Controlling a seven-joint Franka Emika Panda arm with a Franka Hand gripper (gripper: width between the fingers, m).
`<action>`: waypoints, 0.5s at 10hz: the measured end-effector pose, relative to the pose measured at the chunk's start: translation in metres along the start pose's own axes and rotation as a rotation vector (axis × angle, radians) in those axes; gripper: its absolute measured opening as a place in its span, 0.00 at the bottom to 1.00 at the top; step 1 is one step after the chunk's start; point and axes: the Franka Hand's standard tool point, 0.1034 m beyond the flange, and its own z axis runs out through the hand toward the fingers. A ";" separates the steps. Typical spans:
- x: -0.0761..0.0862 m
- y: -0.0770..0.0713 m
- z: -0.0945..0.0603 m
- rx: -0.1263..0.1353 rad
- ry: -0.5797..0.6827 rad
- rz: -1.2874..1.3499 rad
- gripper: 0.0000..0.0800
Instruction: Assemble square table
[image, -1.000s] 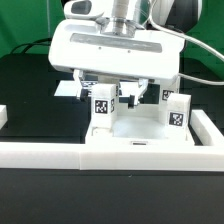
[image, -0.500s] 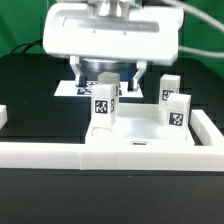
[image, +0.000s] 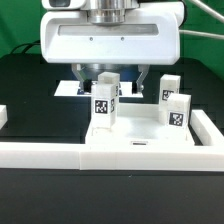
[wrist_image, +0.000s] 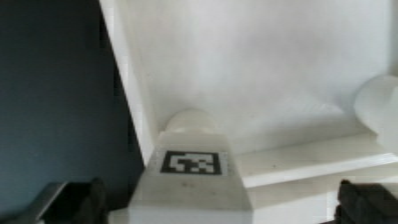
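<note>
The square table's white slab (image: 135, 135) lies flat against the white rail fence (image: 45, 152). Two leg blocks (image: 104, 105) with black-and-white tags stand upright on the slab's left part. My gripper (image: 107, 82) hangs right over one of them, open, its dark fingers apart on either side of the block's top without touching it. In the wrist view the same leg block (wrist_image: 192, 170) rises between the two fingers (wrist_image: 75, 202), with the slab (wrist_image: 249, 80) behind it. Two more tagged leg blocks (image: 178, 110) stand at the slab's right side.
The rail fence runs along the front and turns back at the exterior view's right (image: 208, 128). The marker board (image: 68, 90) lies flat behind the slab on the black tabletop, at the exterior view's left. A green backdrop closes the rear.
My gripper has risen a little, staying open. The leg block between the fingers has stayed upright in place.
</note>
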 end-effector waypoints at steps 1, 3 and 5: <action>0.004 0.003 0.001 -0.003 -0.001 0.005 0.81; 0.013 0.001 0.002 -0.008 0.034 0.009 0.81; 0.012 0.001 0.002 -0.007 0.034 0.042 0.65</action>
